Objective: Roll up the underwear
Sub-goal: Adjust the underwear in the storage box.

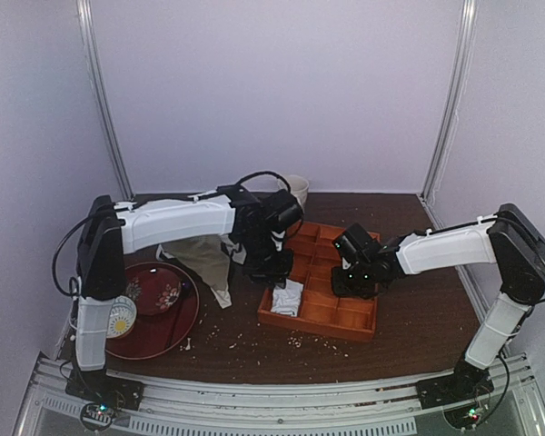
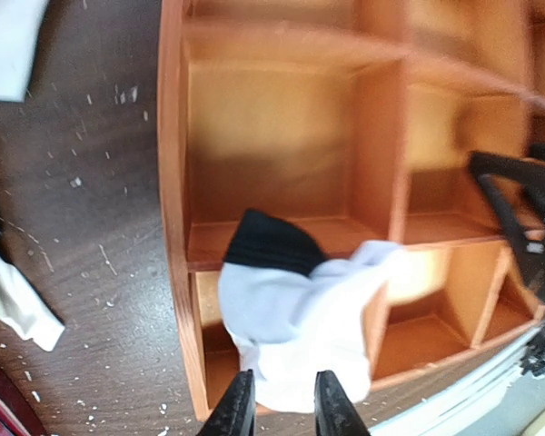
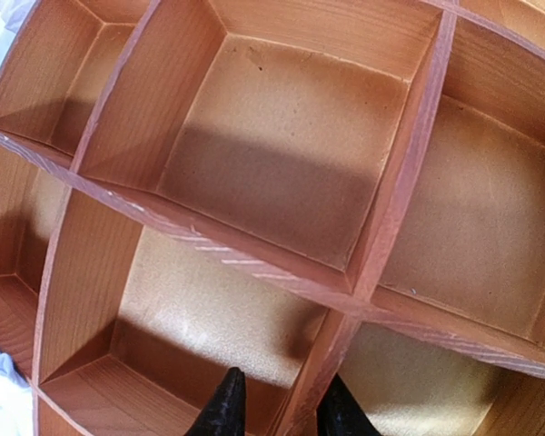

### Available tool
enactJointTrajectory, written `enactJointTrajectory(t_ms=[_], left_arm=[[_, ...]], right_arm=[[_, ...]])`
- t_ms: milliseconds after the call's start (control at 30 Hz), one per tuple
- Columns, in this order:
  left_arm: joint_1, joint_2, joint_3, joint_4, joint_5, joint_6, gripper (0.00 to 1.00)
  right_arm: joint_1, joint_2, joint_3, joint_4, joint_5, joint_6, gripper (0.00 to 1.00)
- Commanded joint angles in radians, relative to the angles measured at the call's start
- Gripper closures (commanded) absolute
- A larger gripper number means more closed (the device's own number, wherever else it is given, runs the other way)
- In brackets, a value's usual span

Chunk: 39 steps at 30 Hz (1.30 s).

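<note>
The underwear (image 1: 288, 297) is a loose white bundle with a black hem, lying in the near-left compartment of the wooden compartment tray (image 1: 320, 323). In the left wrist view the underwear (image 2: 300, 313) spills over a divider of the tray (image 2: 173, 182). My left gripper (image 1: 271, 268) hovers just above it; the left gripper (image 2: 280, 407) has its jaws apart, with white cloth showing below the gap. My right gripper (image 1: 352, 283) is over the tray's middle; the right gripper (image 3: 282, 413) is open and straddles a divider (image 3: 254, 254).
An olive-beige garment (image 1: 200, 254) lies left of the tray, partly under the left arm. A dark red plate (image 1: 159, 313) and a patterned cup (image 1: 120, 316) sit at the near left. A white cup (image 1: 297, 189) stands behind the tray. Crumbs dot the table.
</note>
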Motion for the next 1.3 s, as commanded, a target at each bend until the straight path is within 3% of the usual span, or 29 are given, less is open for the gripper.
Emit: enactJointTrajectory(t_ms=[0, 1067, 1267], left_arm=[[-0.002, -0.034, 0.029, 0.035, -0.017, 0.020, 0.71], [0.000, 0.159, -0.107, 0.148, 0.049, -0.016, 0.77], [0.000, 0.073, -0.049, 0.101, -0.009, 0.007, 0.66]], right_arm=[[0.001, -0.022, -0.023, -0.048, 0.021, 0.002, 0.76], [0.001, -0.028, -0.012, -0.062, 0.026, 0.000, 0.76], [0.002, -0.052, -0.006, -0.073, 0.037, -0.007, 0.73]])
